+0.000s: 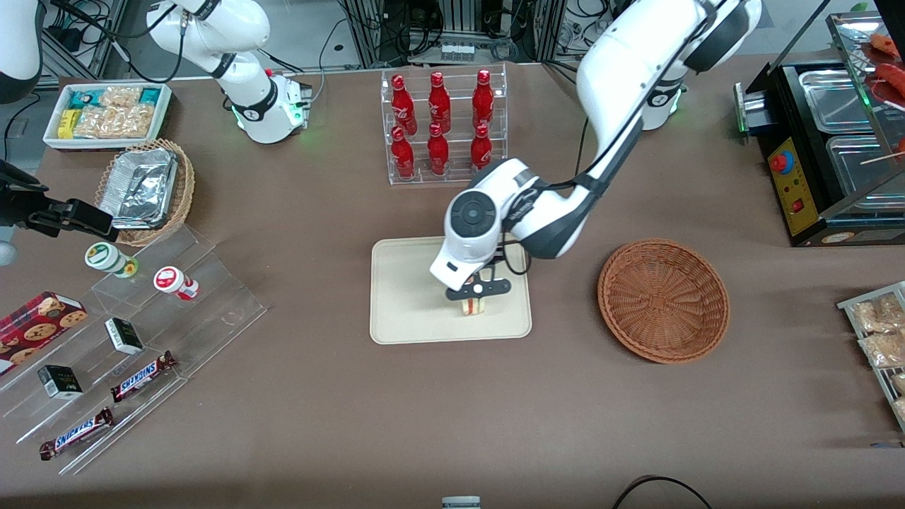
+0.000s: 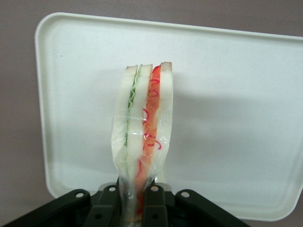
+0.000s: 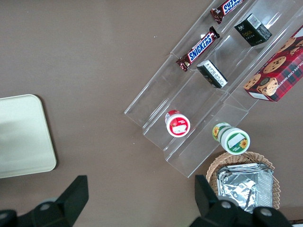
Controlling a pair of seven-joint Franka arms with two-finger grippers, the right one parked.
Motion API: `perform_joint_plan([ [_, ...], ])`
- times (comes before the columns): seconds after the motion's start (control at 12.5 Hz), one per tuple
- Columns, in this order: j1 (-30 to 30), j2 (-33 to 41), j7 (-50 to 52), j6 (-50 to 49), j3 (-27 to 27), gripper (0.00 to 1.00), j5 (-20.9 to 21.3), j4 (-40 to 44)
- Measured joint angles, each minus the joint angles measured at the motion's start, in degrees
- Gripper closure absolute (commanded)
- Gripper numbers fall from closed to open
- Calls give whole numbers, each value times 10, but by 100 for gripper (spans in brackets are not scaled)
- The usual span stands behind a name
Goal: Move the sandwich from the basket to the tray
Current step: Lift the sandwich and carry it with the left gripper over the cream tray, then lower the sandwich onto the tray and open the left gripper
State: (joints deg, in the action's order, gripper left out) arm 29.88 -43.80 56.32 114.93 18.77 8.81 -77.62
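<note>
Gripper (image 1: 475,291) sits low over the tray (image 1: 403,311), jaws pinching the wrapped sandwich (image 2: 143,132) by one end, cut edge showing. Sandwich is above the tray's surface; contact unclear. Basket (image 1: 663,300) sits beside the tray on the tabletop (image 1: 318,396).

"SNICKERS" reads on two bars (image 1: 143,375) (image 1: 76,433) on the clear stand (image 1: 212,297), well away from the hand (image 1: 476,295), toward the parked arm's end of the worktop.
</note>
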Motion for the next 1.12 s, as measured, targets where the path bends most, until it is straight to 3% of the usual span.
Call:
perform_joint_plan([
  [0.4, 38, -52, 45, 0, -4, 100, 27, 56],
  [0.8, 40, -65, 68, 0, -8, 100, 29, 66],
  [0.96, 40, -68, 72, 0, -8, 1, 29, 66],
  [1.12, 40, -71, 72, 0, -8, 0, 29, 66],
])
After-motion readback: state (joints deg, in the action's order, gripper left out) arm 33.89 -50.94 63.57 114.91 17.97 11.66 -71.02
